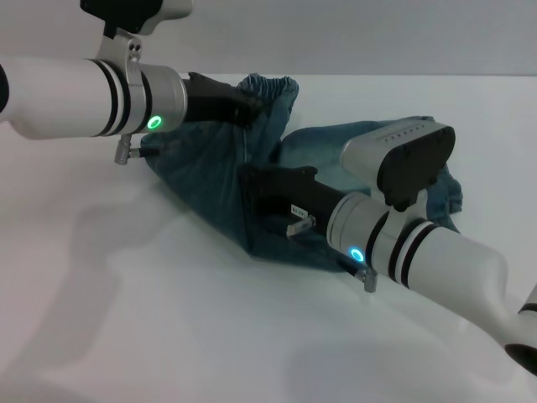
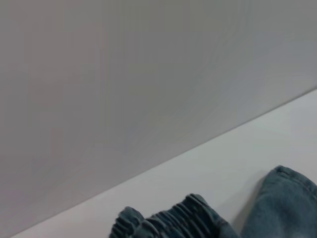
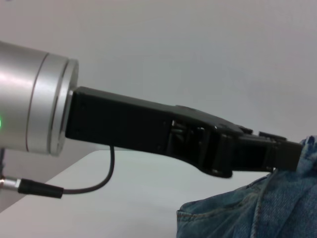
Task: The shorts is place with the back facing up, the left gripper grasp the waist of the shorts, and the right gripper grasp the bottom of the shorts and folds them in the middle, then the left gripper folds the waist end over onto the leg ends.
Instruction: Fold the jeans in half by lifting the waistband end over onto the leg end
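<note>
The shorts point(image 1: 210, 180) lie bunched on the white table point(image 1: 126, 319), a soft heap of faded blue denim folded along a crease that runs toward the robot. Nearest, the right gripper point(image 1: 250, 195), black and blocky on a smooth white-silver arm ringed with black bands and lit by a small blue ring, reaches in from the right and presses into the fold near the middle of the cloth; its fingertips are buried in the denim, so whether they pinch the fabric cannot be told. Behind it a looser lobe of denim spreads to the right, partly hidden by the grey-and-black camera housing on that arm. Farther back, the left gripper point(image 1: 245, 107) comes in from the left on a glossy cylindrical arm with a green light, its black jaws closing on the waist of the shorts point(image 1: 273, 86), the puckered, ruffled elastic band lifted slightly off the table. The right wrist view shows those long flat fingers point(image 3: 277, 153) closing on stitched denim, and the left wrist view catches the gathered ridges of the band against the white table point(image 2: 148, 74).
</note>
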Robot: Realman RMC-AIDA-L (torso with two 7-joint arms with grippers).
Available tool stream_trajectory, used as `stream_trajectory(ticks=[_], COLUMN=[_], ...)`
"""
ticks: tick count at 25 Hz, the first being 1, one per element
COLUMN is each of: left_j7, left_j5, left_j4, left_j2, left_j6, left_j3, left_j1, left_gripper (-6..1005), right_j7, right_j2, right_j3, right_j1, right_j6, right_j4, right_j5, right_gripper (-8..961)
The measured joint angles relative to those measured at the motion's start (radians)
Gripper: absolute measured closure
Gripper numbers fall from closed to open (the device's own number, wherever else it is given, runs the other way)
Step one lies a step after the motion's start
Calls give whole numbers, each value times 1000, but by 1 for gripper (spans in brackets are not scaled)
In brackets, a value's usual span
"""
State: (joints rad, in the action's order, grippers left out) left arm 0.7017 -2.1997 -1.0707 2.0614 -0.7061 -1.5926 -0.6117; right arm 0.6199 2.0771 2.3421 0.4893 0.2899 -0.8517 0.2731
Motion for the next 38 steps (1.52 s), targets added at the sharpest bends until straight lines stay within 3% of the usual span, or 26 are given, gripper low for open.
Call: stream_trajectory(ticks=[6,18,25,31,36,38], left_j7=[-6,-11,-11,-20,-44,-45], left_j5=[0,-5,-9,-47,-86,-86], left_j4=[-16,-23,-23,-28,-13,-7], left_j2=[-1,-1,0,-2,1,2], left_j6=[-17,-21,-12,-30,-33,-30], left_j3=[-1,-6,-7,-23,-15,-15], left_j1=[-2,1,4,-5,-22,-25], left_gripper=[967,977,761,415,255,235], right_j7=[0,-2,-2,-2,-2,-2], right_j2=[-2,-3,-3,-3,0,0], right_j3=[7,-25,-50,-153,-290,-314], right_j1=[-9,-43,-64,-134,-228,-243], right_j6=[0,1,-1,-1,5,6], right_j4=[-5,-38,-33,-58,-92,-94], right_j5=[0,-63,-66,-145,-238,-250], right_gripper=[909,907,905,904,903,903])
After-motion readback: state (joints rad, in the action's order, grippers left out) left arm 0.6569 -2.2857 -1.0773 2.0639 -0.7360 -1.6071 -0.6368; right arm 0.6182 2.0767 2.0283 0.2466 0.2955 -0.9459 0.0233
